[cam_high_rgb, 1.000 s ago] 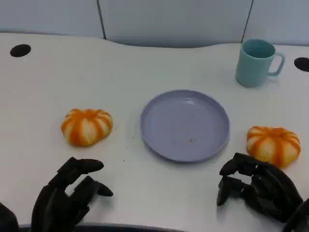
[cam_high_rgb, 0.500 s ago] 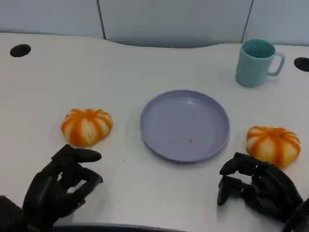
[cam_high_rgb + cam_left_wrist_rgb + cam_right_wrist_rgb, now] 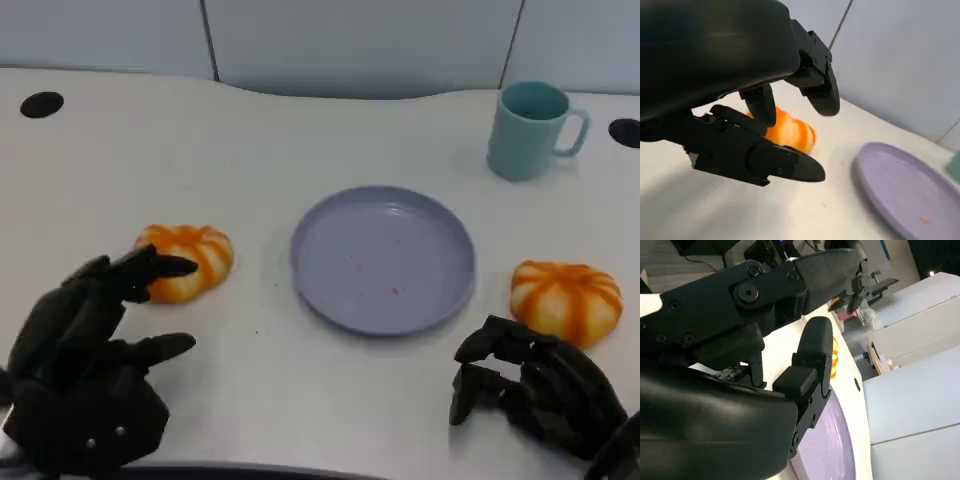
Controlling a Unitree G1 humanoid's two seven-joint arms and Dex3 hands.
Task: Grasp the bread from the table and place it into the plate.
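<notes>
Head view gives you the whole table [image 3: 300, 130]: a purple plate [image 3: 382, 258] in the middle, one orange bun [image 3: 190, 258] to its left, a second bun [image 3: 565, 300] to its right, and a teal mug [image 3: 530, 130] at the far right. Your left hand [image 3: 95, 350] sits just short of the left bun with fingers [image 3: 160, 266] spread apart, holding nothing. Your right hand [image 3: 530, 395] rests near the right bun, fingers curled in on nothing. Left wrist view shows you the bun partly behind the fingers, plate rim [image 3: 890, 190] beside it. Right wrist view shows curled fingers [image 3: 810, 365] beside the plate [image 3: 825, 445].
</notes>
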